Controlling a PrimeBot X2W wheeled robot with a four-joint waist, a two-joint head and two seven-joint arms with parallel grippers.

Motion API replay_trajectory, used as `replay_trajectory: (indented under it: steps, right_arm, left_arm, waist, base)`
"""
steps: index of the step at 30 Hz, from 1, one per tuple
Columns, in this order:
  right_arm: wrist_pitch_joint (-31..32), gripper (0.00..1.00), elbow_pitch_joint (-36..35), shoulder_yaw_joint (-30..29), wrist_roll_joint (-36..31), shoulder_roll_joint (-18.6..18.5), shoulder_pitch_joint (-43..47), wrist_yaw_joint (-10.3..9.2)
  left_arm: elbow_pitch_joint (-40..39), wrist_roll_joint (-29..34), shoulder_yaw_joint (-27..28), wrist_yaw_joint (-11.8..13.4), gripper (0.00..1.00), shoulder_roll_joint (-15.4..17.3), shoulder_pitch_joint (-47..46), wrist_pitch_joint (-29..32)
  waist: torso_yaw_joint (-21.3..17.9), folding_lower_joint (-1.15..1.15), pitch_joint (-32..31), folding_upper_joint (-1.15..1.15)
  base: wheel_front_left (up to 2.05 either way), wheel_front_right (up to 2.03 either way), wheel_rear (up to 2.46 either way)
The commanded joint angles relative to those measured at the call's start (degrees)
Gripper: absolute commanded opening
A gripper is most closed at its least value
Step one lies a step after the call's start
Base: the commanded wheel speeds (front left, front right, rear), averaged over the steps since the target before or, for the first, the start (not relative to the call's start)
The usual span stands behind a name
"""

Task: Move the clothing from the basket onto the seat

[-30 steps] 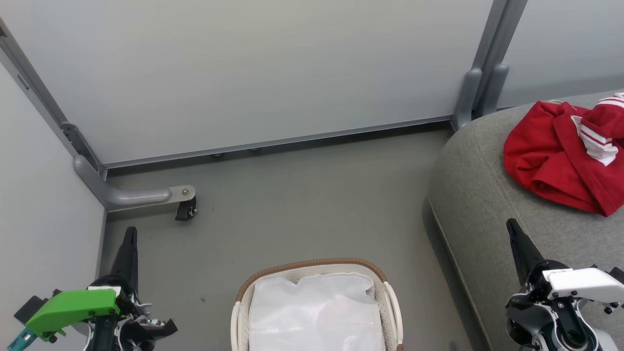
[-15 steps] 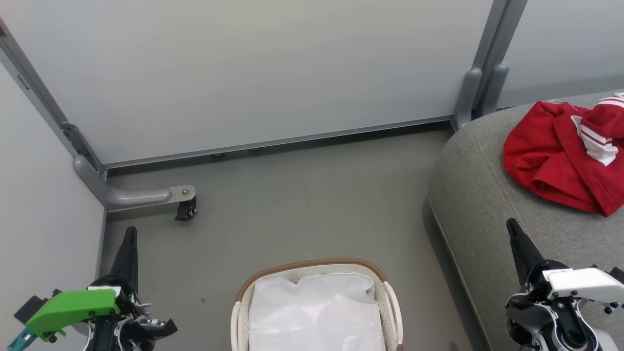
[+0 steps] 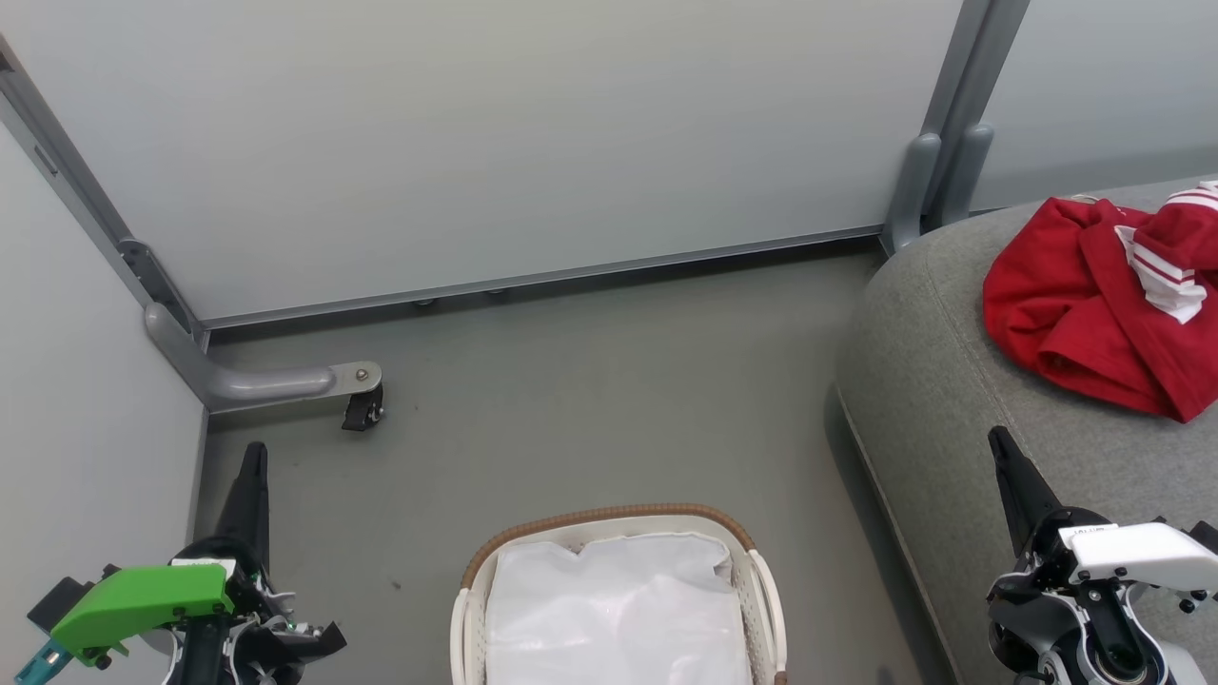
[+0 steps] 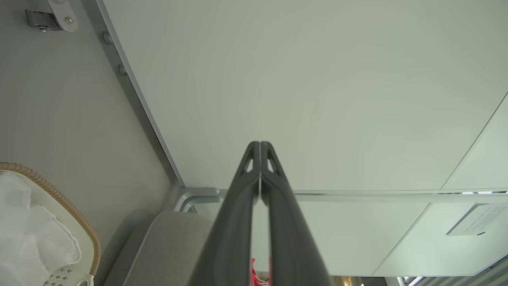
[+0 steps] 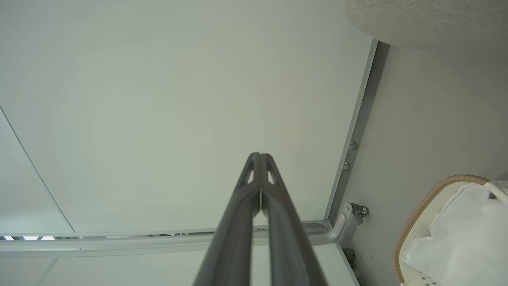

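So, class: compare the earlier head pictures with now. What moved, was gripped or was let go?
Nothing visibly changed. The clothing lies on the seat, the basket holds its white liner, and the left tool and right tool stay shut and empty.

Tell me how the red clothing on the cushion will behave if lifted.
The clothing lies crumpled in soft folds, so it would probably hang limp. Thin fabric, likely light. Its striped and plain pieces overlap, so one pinch may drag both.
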Motion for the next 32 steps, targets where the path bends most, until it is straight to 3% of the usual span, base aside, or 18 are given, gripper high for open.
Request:
replay_trajectory:
  steps: [1,32]
  right_arm:
    - [0.2,0.0,-0.2,-0.1,0.2,-0.3,-0.5,-0.02]
    - [0.2,0.0,-0.2,-0.1,0.2,-0.3,-0.5,-0.02]
  left_arm:
    - [-0.1,-0.2,0.1,-0.1,0.0,0.2,-0.6,0.2]
    - [-0.1,-0.2,0.1,-0.1,0.0,0.2,-0.6,0.2]
  waist:
    - [0.0,0.0,0.0,0.0]
    - [0.0,0.0,0.0,0.0]
  base:
    - [0.0,0.0,0.0]
    - [0.0,0.0,0.0]
